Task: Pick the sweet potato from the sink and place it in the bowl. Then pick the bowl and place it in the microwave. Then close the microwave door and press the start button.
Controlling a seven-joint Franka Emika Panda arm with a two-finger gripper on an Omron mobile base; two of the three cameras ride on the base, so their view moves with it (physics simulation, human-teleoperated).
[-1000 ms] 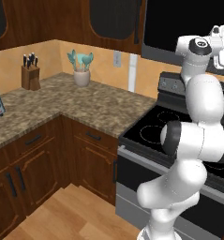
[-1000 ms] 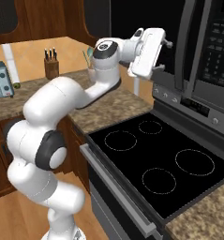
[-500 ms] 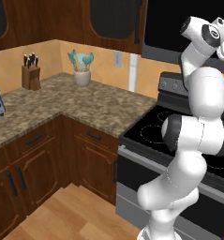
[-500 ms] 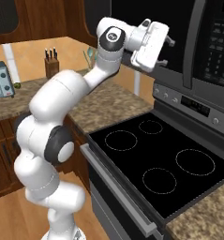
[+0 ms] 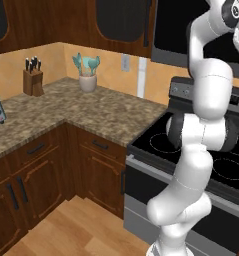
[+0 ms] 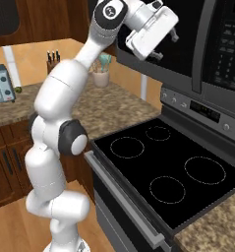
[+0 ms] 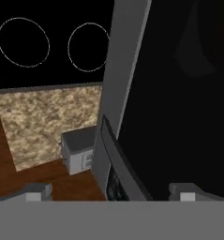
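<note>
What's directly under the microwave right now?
Under the microwave sits the stove, four burner rings bare. The microwave's inside is hidden behind its dark door.

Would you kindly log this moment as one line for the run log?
hand: open, empty, raised | at: microwave door, shut | stove: bare | start button: not yet pressed

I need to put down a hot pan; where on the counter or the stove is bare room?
The black glass stove top is bare, and so is the speckled granite counter between it and the pale utensil jar. The far corner is crowded: jar, wooden knife block.
</note>
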